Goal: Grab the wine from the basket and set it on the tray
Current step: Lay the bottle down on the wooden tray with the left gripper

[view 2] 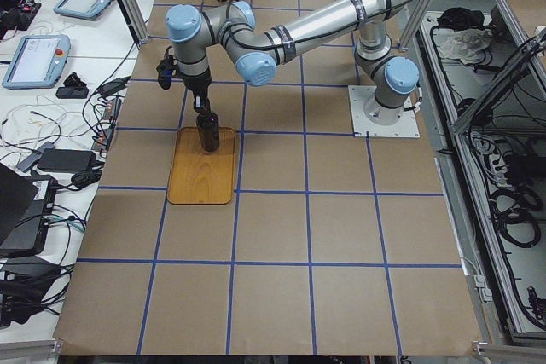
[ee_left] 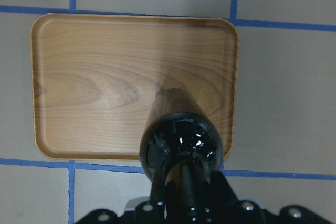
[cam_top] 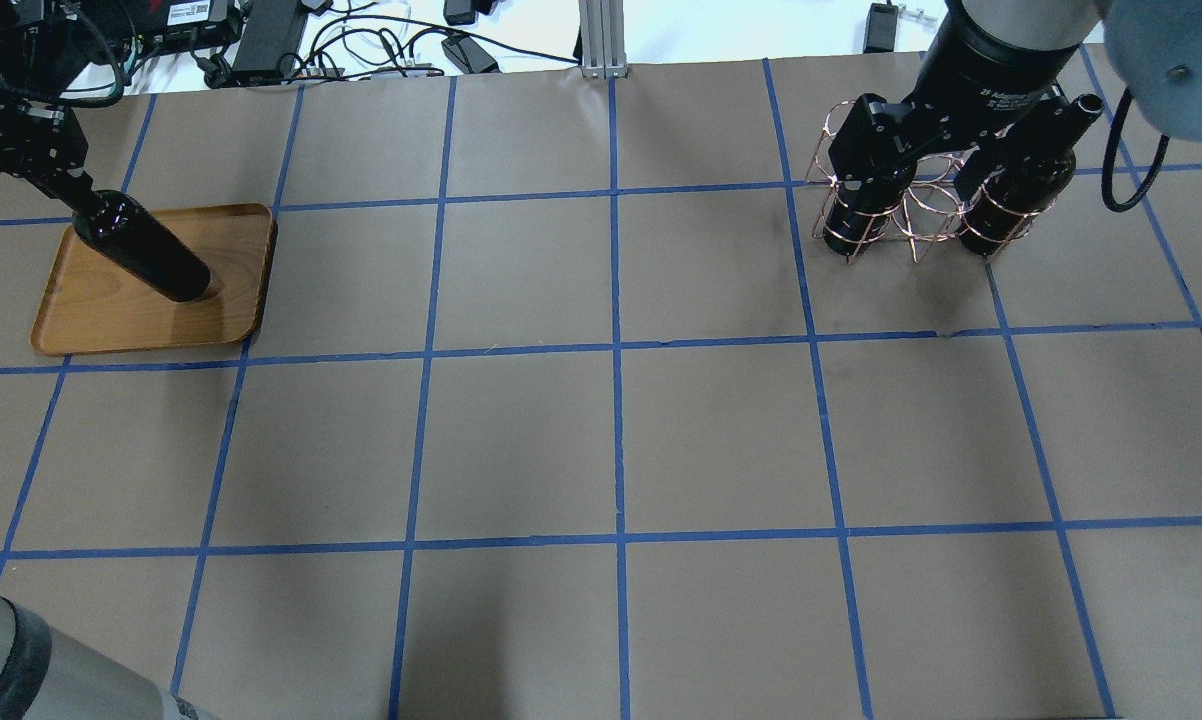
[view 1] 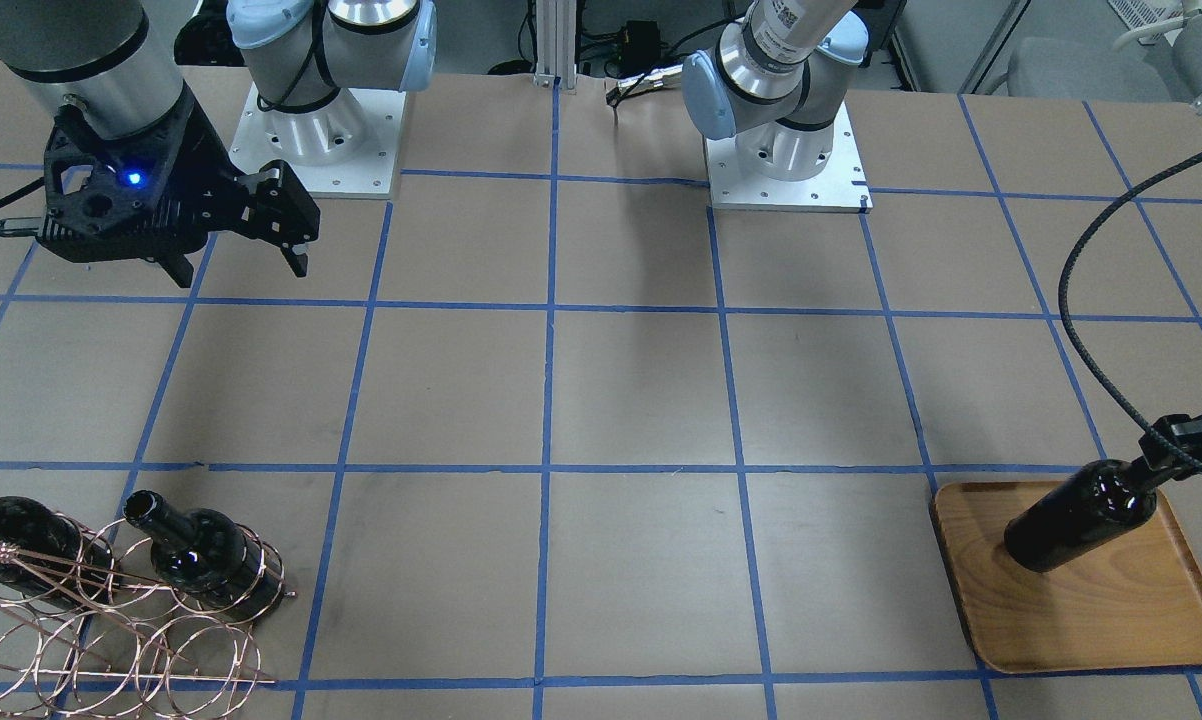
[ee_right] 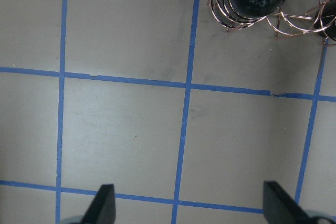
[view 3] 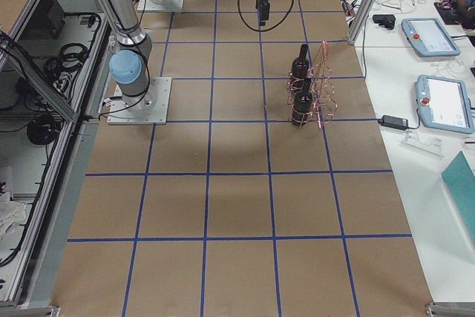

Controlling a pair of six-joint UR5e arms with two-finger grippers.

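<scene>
Nearest our base, we are holding our right gripper [view 1: 239,265] in the air above the table [view 1: 641,400], whose brown cover is crossed by blue tape lines. Its jaws are standing wide apart with nothing between them. The right wrist view is showing tabletop under the two fingertips.

Farther out, on our left side, we are clamping our left gripper [view 1: 1166,445] around the neck of the wine [view 1: 1071,520]. The jaws are pressing on the glass just above the shoulder. The bottle is hanging upright below the gripper, over the tray [view 1: 1111,620]. Its base is sitting at the tray's floor, in the part toward our base and the table's middle. We cannot tell whether the glass is touching the wood or hanging just above it.

Farthest out, on our right side, the basket [view 1: 111,620] is standing near the table's far edge. Two other bottles [view 1: 206,555] are sitting upright in its copper rings with their necks up. They are standing apart from each other, with rings between them.
</scene>
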